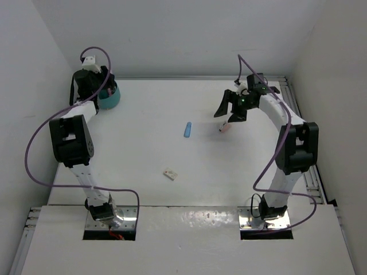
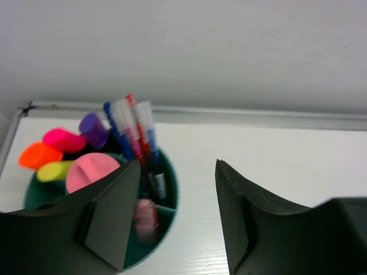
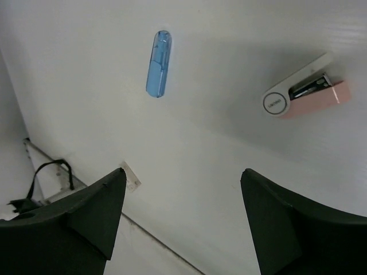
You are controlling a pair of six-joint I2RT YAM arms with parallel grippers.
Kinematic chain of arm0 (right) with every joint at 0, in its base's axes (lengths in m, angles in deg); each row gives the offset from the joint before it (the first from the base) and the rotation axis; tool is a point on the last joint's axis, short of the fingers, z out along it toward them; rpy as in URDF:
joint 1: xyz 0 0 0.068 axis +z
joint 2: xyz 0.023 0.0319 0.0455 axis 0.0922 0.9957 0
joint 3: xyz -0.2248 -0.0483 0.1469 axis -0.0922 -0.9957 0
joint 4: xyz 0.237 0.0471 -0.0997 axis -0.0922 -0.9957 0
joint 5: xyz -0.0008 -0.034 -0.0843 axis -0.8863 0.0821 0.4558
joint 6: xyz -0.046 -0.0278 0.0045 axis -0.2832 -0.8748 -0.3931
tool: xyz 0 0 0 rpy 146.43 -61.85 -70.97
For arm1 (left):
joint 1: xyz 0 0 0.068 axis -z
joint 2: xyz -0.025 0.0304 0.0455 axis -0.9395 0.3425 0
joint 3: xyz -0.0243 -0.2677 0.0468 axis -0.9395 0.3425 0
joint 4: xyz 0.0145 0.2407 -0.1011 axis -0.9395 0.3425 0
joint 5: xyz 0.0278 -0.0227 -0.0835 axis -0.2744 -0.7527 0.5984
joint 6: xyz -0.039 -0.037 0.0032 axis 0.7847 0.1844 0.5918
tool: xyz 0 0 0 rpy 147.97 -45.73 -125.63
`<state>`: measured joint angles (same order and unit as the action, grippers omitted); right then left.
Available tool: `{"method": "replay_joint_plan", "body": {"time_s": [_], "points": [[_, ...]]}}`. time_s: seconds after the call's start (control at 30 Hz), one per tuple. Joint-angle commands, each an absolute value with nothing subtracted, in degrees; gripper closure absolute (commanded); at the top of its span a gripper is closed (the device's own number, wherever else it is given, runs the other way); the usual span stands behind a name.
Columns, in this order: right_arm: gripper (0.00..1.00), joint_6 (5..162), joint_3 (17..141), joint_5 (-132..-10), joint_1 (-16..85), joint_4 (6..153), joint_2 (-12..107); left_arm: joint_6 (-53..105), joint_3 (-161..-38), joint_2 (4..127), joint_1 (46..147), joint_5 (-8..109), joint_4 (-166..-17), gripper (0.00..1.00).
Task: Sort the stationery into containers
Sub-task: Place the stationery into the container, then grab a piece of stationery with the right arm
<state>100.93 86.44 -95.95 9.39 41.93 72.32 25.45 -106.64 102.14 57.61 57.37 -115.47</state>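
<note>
only blurred print on pink stapler (image 3: pixel 299 93)

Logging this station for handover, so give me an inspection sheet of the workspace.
Surface: white tabletop.
Job's things: round teal plastic cup holding highlighters and pens; translucent blue pen-like piece, pink-and-white flat dispenser, small pale block lying loose.
Clutter: nothing seen.
Tools: left tool open, empty, over the cup; right tool open, empty, above the loose pieces.
Cables: purple cables loop along both arms.
Surroundings: plain white walls.
</note>
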Motion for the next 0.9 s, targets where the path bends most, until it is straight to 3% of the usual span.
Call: {"method": "replay_joint_plan", "body": {"time_s": [0.0, 0.4, 0.73, 0.87], "points": [[0.21, 100.8, 89.4, -88.2, 14.4, 42.5, 69.9, 32.6, -112.5, 94.0, 57.7, 64.1, -117.0, 0.39], [0.19, 114.1, 101.8, -64.8, 31.9, 39.0, 83.3, 22.1, -109.2, 76.1, 57.3, 61.6, -106.4, 0.36], [0.2, 117.1, 104.5, -59.2, 34.8, 37.9, 91.3, 18.0, -98.5, 63.9, 53.6, 59.3, -102.4, 0.36], [0.26, 117.5, 107.2, -59.8, 35.1, 38.7, 94.9, 18.0, -96.8, 62.0, 52.5, 59.5, -100.6, 0.36]]}}
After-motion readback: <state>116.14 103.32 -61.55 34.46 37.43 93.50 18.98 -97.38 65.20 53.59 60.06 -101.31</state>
